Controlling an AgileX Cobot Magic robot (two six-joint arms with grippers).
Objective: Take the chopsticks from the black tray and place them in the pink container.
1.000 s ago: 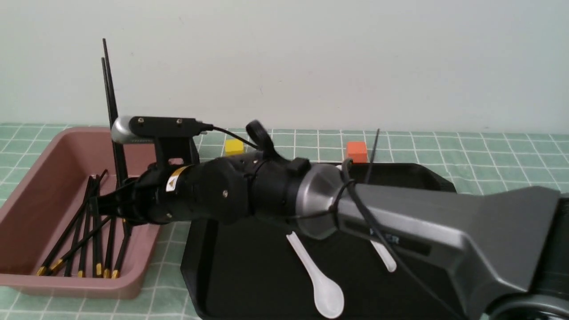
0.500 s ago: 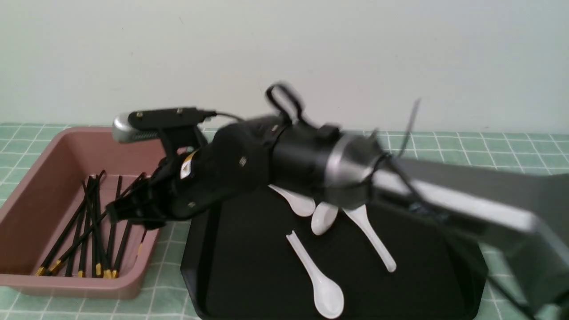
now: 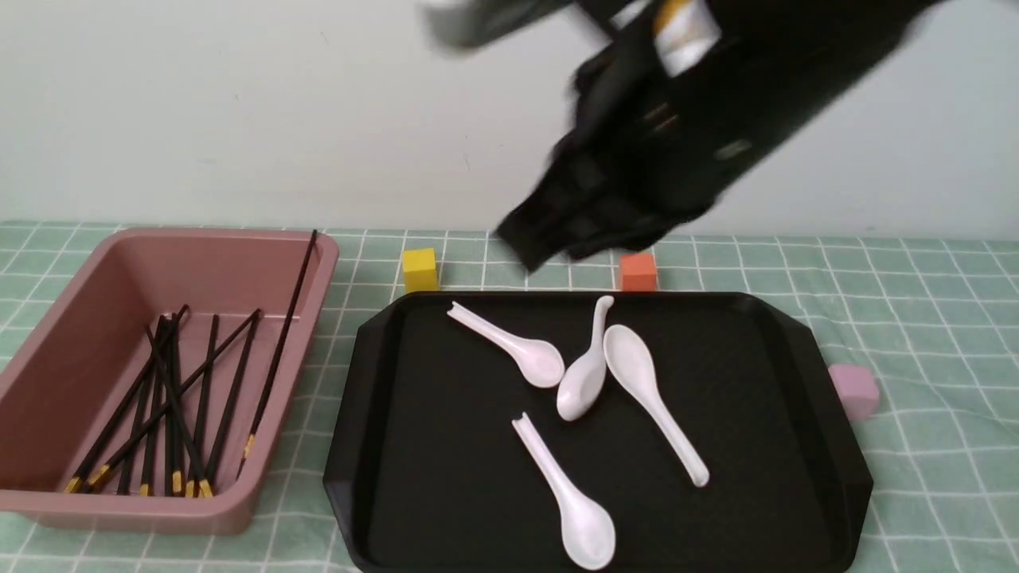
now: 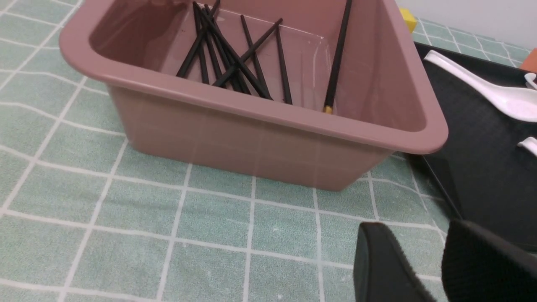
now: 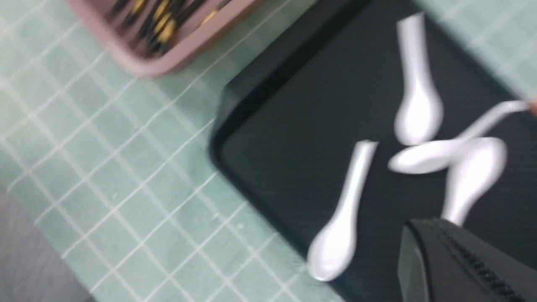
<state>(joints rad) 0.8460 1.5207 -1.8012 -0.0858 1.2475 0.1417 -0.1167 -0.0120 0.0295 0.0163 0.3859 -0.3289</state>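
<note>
Front view: Black chopsticks (image 3: 197,398) with gold bands lie crisscrossed inside a pink container (image 3: 307,318) on a counter (image 3: 939,509) spread with green checked cloth, one leaning against the container's right wall. Beside it, a black tray (image 3: 716,517) holds four white spoons (image 3: 564,485). A yellow cube (image 3: 419,270) and an orange cube (image 3: 638,272) sit behind the tray, a pink cube (image 3: 854,391) at its right. The right gripper (image 3: 521,243), blurred, hangs above the tray's far edge, closed and empty.

Left wrist view: The left gripper (image 4: 409,262), fingertips apart with nothing between them, is near the chopstick-filled container.

Right wrist view: The right gripper's fingers are together above the tray and its spoons.
</note>
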